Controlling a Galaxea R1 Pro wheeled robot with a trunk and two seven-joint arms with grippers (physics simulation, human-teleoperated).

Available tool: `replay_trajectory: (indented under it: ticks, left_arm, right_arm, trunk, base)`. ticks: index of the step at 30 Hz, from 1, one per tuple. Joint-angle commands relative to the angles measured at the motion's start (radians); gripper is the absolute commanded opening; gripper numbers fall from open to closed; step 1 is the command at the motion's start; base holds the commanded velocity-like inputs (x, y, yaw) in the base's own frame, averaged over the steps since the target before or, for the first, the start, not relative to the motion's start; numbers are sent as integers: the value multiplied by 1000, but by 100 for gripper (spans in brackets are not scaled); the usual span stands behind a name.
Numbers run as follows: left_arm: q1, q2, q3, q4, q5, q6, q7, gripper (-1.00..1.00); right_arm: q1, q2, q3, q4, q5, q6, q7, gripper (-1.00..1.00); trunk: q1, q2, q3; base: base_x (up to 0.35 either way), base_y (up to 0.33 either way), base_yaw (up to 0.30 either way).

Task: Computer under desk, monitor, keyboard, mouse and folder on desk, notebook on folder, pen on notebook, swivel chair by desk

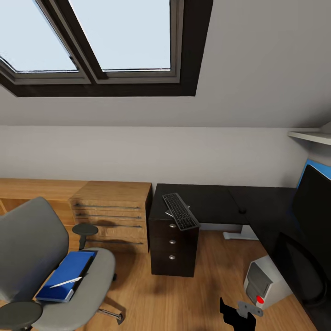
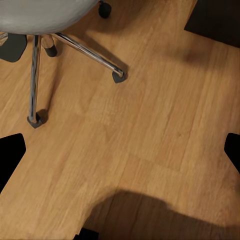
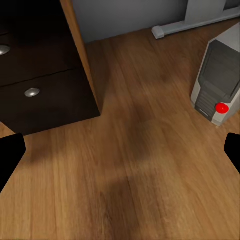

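The folder (image 1: 66,274), with the pen (image 1: 65,282) apparently on it, lay on the swivel chair (image 1: 32,257) beside the worktop (image 1: 211,202); both hands (image 2: 120,150) (image 3: 120,150) were spread.

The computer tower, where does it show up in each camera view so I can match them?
Head view: the computer stands on the wood floor at lower right, under the desk.
Left wrist view: not in it.
Right wrist view: the computer is at the right edge, red button facing.
Shared landmark: the black drawer unit.
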Motion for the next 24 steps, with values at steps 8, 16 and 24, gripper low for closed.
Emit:
replay_trajectory:
  ticks: [8, 16, 24]
  left_arm:
    - [-1, 0, 1, 1, 2, -9, 1, 100]
    - [0, 0, 1, 1, 2, -11, 1, 100]
    - [-1, 0, 1, 1, 2, -11, 1, 100]
  right_arm:
    - [-1, 0, -8, 2, 5, -4, 0, 100]
    - [-1, 0, -8, 1, 5, -4, 0, 100]
    - [-1, 0, -8, 2, 5, -4, 0, 100]
  trunk:
    - [0, -1, -2]
    - [0, -1, -2]
    - [0, -1, -2]
  base:
    - [0, 0, 0]
    - [-153, 0, 0]
    - [-302, 0, 0]
